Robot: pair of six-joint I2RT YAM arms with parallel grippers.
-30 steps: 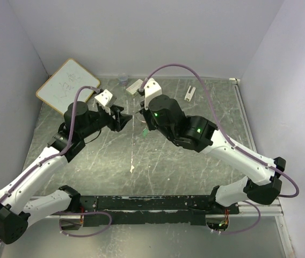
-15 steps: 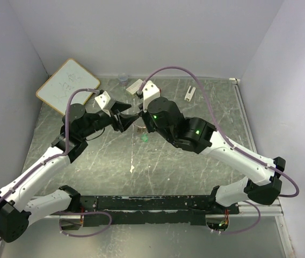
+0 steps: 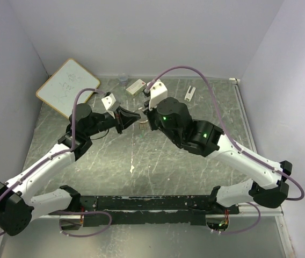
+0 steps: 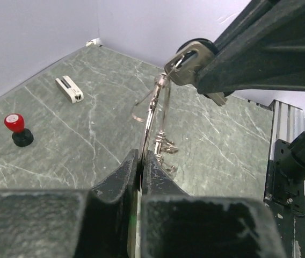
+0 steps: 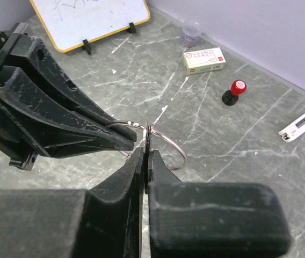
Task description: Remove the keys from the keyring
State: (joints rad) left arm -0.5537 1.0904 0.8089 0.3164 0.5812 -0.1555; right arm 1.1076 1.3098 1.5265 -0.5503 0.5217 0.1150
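Observation:
The keyring (image 4: 153, 115), thin silver wire loops, hangs in the air between my two grippers above the table. My left gripper (image 4: 140, 153) is shut on its lower edge, and small linked rings (image 4: 166, 145) dangle beside the fingertips. A key (image 4: 187, 60) with a dark head sits at the ring's top, pinched edge-on by my shut right gripper (image 5: 147, 150). In the right wrist view the keyring (image 5: 176, 145) curves past the left fingers (image 5: 109, 137). From above, left gripper (image 3: 132, 115) and right gripper (image 3: 144, 121) meet tip to tip, and the ring is barely visible there.
A red-and-black stamp (image 5: 234, 91), a small white box (image 5: 205, 59), a clear cup (image 5: 189, 32) and a white clip-like piece (image 5: 297, 126) lie at the back of the table. A whiteboard (image 3: 67, 86) leans at the back left.
My left gripper has moved right to meet the right gripper and has shut on the keyring. The right arm shifted slightly right, still shut.

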